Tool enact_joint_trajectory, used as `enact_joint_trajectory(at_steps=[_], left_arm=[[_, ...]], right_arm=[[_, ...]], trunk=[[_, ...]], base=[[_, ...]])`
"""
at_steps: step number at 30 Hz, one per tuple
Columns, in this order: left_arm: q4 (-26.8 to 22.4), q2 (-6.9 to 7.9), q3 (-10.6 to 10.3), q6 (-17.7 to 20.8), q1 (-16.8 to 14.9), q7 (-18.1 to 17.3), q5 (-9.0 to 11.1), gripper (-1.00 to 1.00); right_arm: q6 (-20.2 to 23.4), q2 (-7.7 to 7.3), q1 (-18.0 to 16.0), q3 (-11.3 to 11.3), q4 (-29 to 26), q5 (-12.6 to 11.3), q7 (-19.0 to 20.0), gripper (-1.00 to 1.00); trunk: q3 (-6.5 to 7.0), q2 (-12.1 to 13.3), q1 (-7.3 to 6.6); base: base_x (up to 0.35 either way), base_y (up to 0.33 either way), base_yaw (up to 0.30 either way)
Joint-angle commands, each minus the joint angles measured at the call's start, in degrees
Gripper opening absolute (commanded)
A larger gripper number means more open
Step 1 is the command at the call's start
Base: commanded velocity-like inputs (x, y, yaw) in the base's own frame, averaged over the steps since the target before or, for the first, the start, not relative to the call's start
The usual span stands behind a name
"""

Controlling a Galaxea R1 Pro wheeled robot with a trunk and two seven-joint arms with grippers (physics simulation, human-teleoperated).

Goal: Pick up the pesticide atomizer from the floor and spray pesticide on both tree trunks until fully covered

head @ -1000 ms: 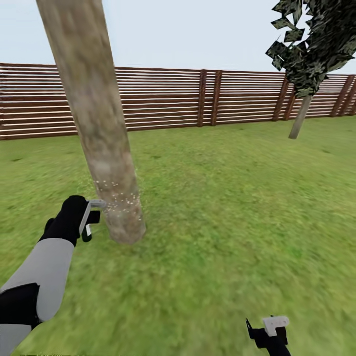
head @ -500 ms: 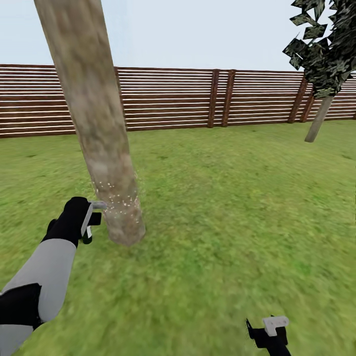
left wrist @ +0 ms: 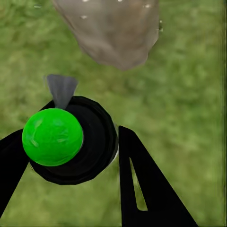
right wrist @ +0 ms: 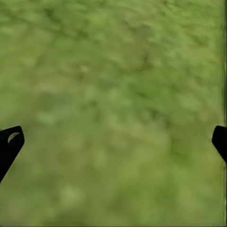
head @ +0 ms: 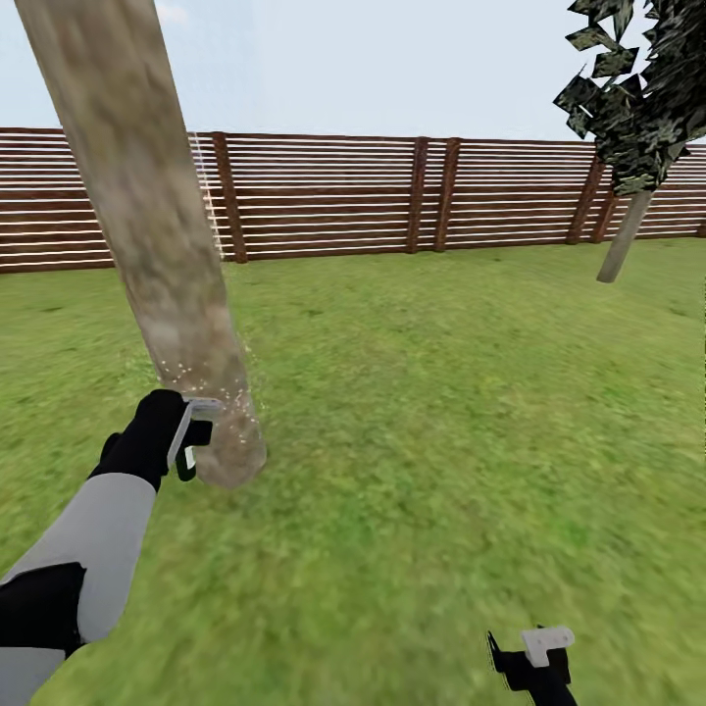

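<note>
The nearer tree trunk (head: 167,265), thick and pale grey-brown, leans across the left of the head view, and its base (left wrist: 113,28) appears in the left wrist view. My left gripper (head: 186,441) is shut on the pesticide atomizer (head: 192,420) right beside the trunk's foot. The atomizer has a black body with a bright green cap (left wrist: 52,137), and its grey nozzle (left wrist: 61,90) points toward the trunk. Pale pesticide specks (head: 211,387) dot the lower bark. The second tree (head: 625,240) stands far right by the fence. My right gripper (head: 534,659) hangs open over grass, its fingertips (right wrist: 10,142) wide apart.
A brown slatted wooden fence (head: 392,196) closes the far side of the lawn (head: 441,412). Dark foliage (head: 637,88) of the far tree hangs at the upper right. Grass stretches between the two trees.
The view has shifted, so the near trunk now sits further left. My left gripper with the atomizer is closer to the trunk's base. The right gripper is unchanged.
</note>
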Motion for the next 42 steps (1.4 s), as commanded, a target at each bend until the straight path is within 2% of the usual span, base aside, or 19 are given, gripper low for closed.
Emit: enact_joint_trajectory(at_steps=[1, 12, 19, 22, 26, 29, 32, 33, 34, 35, 36, 38, 39, 40, 42], left_arm=[[-0.06, -0.03, 0.1, 0.23, -0.04, -0.09, -0.24, -1.0], [-0.07, -0.03, 0.19, 0.32, -0.04, -0.01, -0.14, -1.0], [-0.01, 0.01, 0.19, 0.21, 0.22, -0.02, 0.0, -1.0], [0.11, -0.01, 0.39, -0.77, 4.24, -0.09, 0.12, -1.0], [0.11, -0.03, 0.45, -4.69, 8.98, -0.09, 0.14, -1.0], [0.12, -0.01, 0.45, -9.44, 12.95, -0.14, 0.15, -1.0], [0.12, 0.24, 0.38, -16.51, 17.37, -0.68, 0.13, -1.0], [0.16, 0.32, 0.17, -19.86, 18.91, -2.62, 0.08, -1.0], [0.24, 0.8, 0.02, -25.06, 21.18, -9.43, -0.17, -1.0], [0.61, 1.59, -0.12, -28.25, 22.47, -15.12, -0.44, -1.0], [1.78, 3.08, -1.03, -32.53, 23.56, -22.98, -1.62, -1.0], [3.74, 5.02, -4.2, -39.19, 24.11, -34.03, -5.53, -1.0], [5.0, 5.62, -5.46, -42.48, 24.22, -39.35, -8.86, -1.0], [6.23, 5.9, -6.04, -45.09, 24.12, -43.7, -13.31, -1.0], [7.02, 5.83, -6.24, -46.68, 24.06, -47.51, -17.41, -1.0]], right_arm=[[-0.2, 0.01, -0.05, -0.49, 0.02, 0.04, 0.5, 1.0], [-0.2, 0.01, -0.07, -0.47, 0.02, 0.04, 0.5, 1.0], [-0.2, 0.05, -0.07, -0.45, 0.02, 0.04, 0.5, 1.0], [-0.2, 0.03, -0.08, -0.42, 0.02, 0.04, 0.5, 1.0], [-0.2, 0.04, -0.07, -0.44, 0.02, 0.04, 0.5, 1.0], [-0.2, 0.04, -0.07, -0.48, 0.02, 0.04, 0.5, 1.0], [-0.19, -0.02, -0.07, -0.57, -0.1, -0.02, 0.5, 1.0], [-0.11, 0.0, -0.08, -0.57, -0.17, 0.01, 0.5, 1.0], [-0.06, 0.0, -0.08, -0.24, -0.27, 0.42, 0.65, 1.0], [0.0, 0.02, -0.08, 0.6, -0.3, 1.12, 0.79, 1.0], [0.04, 0.1, -0.08, 2.89, -0.34, 2.64, 0.88, 1.0], [0.22, 0.21, -0.31, 8.04, -0.34, 5.14, 1.12, 1.0], [0.37, 0.3, -1.45, 11.68, -0.39, 6.26, 3.41, 1.0], [1.1, 0.34, -4.38, 14.5, -0.45, 6.86, 10.28, 1.0], [3.05, 0.29, -7.59, 15.57, -1.01, 7.08, 19.63, 1.0]], trunk=[[-0.05, -0.02, -0.01], [-0.05, -0.02, -0.01], [-0.05, -0.02, -0.01], [-0.05, -0.02, -0.01], [-0.05, -0.02, -0.01], [-0.05, -0.02, -0.01], [-0.05, -0.02, -0.01], [-0.05, -0.02, -0.01], [-0.05, -0.02, -0.01], [-0.05, -0.02, -0.01], [-0.05, -0.02, -0.01], [-0.05, -0.02, -0.01], [-0.05, -0.02, -0.01], [-0.05, -0.02, -0.01], [-0.05, -0.02, -0.01]], base=[[0.0, -0.275, 0.0], [0.0, -0.275, 0.004], [0.0, -0.275, 0.236], [-0.099, -0.256, 0.277], [-0.25, -0.198, 0.263], [-0.18, -0.093, 0.07], [-0.024, -0.01, 0.008], [-0.006, -0.002, 0.002], [-0.002, -0.001, 0.001], [-0.001, 0.0, 0.0], [0.0, 0.0, 0.0], [0.0, 0.0, 0.0], [0.0, 0.0, 0.0], [0.0, 0.0, 0.0], [0.0, 0.0, 0.0]])
